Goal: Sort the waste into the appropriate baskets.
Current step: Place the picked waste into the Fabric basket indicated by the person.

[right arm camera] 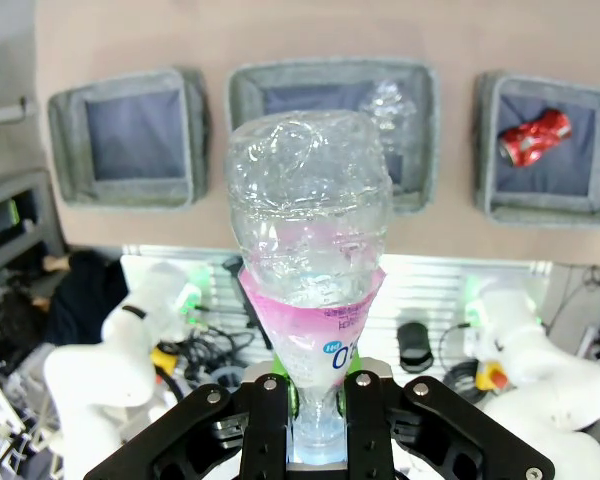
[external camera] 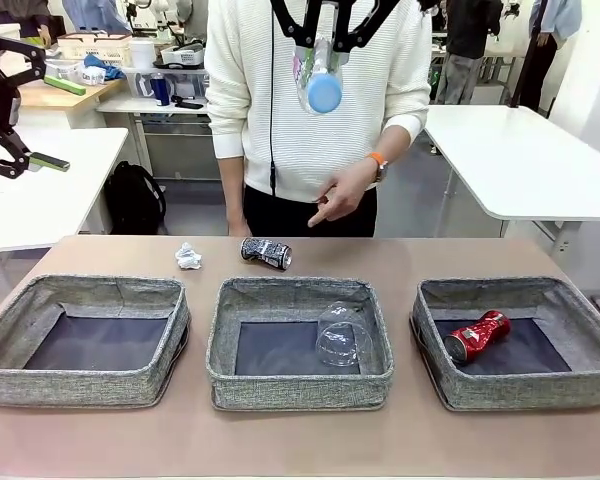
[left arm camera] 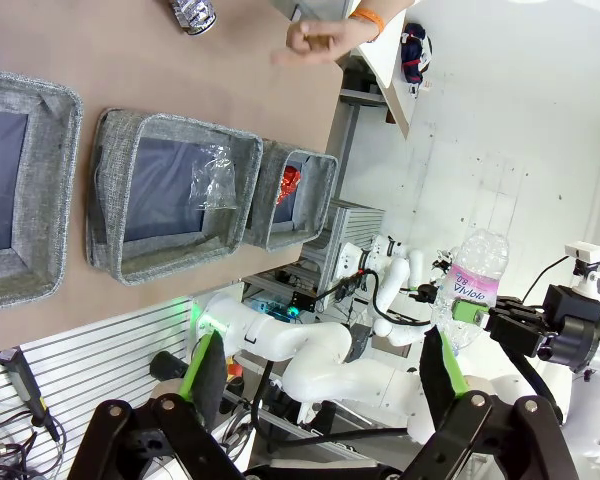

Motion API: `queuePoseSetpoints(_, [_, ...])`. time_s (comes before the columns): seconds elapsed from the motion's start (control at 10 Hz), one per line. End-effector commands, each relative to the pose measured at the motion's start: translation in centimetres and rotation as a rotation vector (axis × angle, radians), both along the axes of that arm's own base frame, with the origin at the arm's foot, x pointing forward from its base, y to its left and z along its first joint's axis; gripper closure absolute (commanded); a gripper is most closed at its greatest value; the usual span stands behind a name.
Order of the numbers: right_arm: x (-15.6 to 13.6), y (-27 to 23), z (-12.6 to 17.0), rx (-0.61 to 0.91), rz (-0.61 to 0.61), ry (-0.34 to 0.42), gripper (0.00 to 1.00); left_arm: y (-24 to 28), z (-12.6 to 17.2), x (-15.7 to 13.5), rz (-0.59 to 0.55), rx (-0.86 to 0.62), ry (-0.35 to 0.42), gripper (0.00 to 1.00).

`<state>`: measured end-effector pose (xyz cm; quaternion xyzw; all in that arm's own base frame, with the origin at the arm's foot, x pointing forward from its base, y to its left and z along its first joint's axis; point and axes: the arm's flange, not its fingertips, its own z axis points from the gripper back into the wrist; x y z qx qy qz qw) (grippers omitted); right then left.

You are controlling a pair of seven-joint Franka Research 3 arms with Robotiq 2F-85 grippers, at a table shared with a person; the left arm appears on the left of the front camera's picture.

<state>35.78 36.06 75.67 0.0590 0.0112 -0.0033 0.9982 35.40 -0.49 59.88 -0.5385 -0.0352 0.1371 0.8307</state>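
right gripper (right arm camera: 318, 398) clamps bottle (right arm camera: 310, 220) (by its neck) | left gripper (left arm camera: 320, 368) wide, empty | person's hand (external camera: 342, 192) near black-and-white can (external camera: 266, 252)

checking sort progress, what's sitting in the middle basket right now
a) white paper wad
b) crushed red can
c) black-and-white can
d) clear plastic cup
d: the clear plastic cup lies inside the middle basket, while the crushed red can is in the right basket.
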Motion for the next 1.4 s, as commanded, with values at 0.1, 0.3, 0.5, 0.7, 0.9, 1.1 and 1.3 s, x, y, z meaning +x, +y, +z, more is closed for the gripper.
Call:
queuePoseSetpoints(0.1, [0.0,-0.2,0.1,-0.003,0.010,0.002,0.81,0.2,0.1,-0.2,-0.012,0.007,-0.002,0.00])
queuePoseSetpoints(0.3, [0.0,-0.2,0.1,-0.003,0.010,0.002,0.81,0.2,0.1,-0.2,-0.012,0.007,-0.002,0.00])
queuePoseSetpoints(0.5, [0.0,-0.2,0.1,-0.003,0.010,0.002,0.81,0.2,0.1,-0.2,-0.012,0.007,-0.002,0.00])
queuePoseSetpoints(0.7, [0.0,-0.2,0.1,-0.003,0.010,0.002,0.81,0.2,0.1,-0.2,-0.012,0.007,-0.002,0.00])
queuePoseSetpoints(0.9, [-0.4,-0.2,-2.4,0.005,0.048,-0.004,0.81,0.2,0.1,-0.2,-0.012,0.007,-0.002,0.00])
queuePoseSetpoints(1.1, [-1.5,-0.8,-7.6,0.043,0.142,0.003,0.81,0.2,0.1,-0.2,-0.012,0.007,-0.002,0.00])
queuePoseSetpoints(1.3, [-2.3,-0.7,-14.6,-0.016,0.210,0.031,0.81,0.2,0.1,-0.2,-0.012,0.007,-0.002,0.00])
